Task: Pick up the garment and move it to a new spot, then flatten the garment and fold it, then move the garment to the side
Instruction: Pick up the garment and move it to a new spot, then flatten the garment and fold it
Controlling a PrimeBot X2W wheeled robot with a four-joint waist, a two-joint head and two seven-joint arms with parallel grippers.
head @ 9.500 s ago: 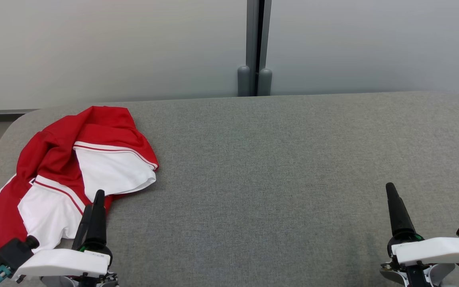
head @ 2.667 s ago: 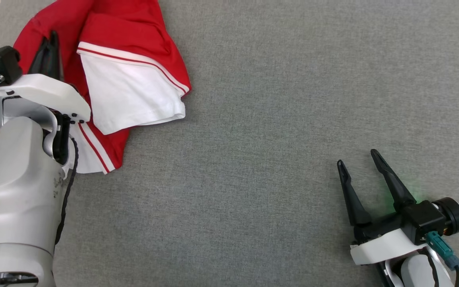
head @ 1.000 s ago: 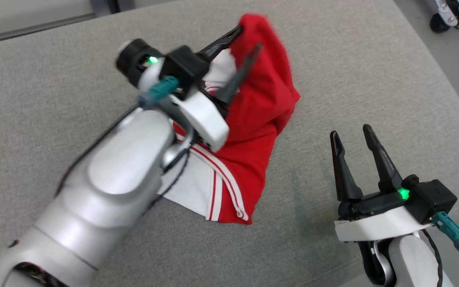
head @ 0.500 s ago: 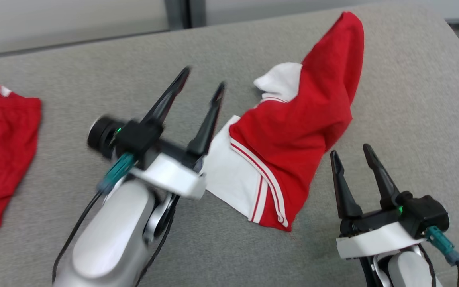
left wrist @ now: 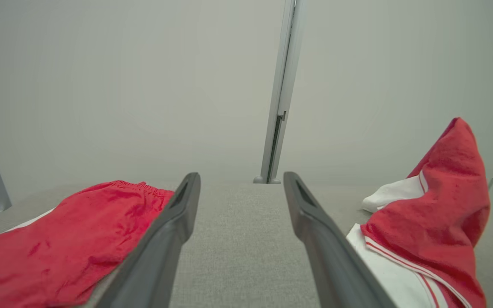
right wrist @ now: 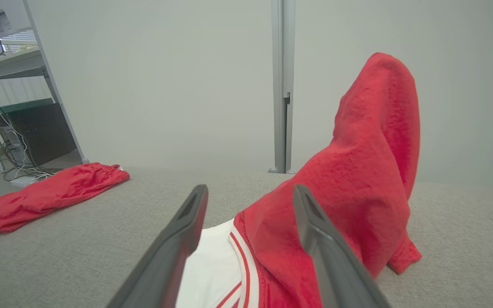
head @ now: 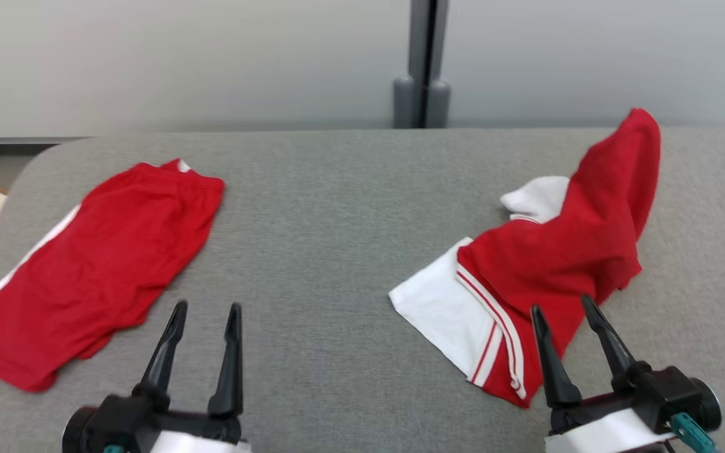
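Here, left claw (head: 207, 305) and right claw (head: 561, 303) both agape, empty.

Two pieces of clothing lie well apart on the surface (head: 337, 207).
The shorts (head: 98, 270) lie at the left side and the garment (head: 564, 251) at the right side, heaped up toward the back. The left end effector (head: 207, 306) is at the front, just right of the shorts. The right end effector (head: 561, 304) is at the garment's near edge. A post (head: 422, 63) stands behind the surface.
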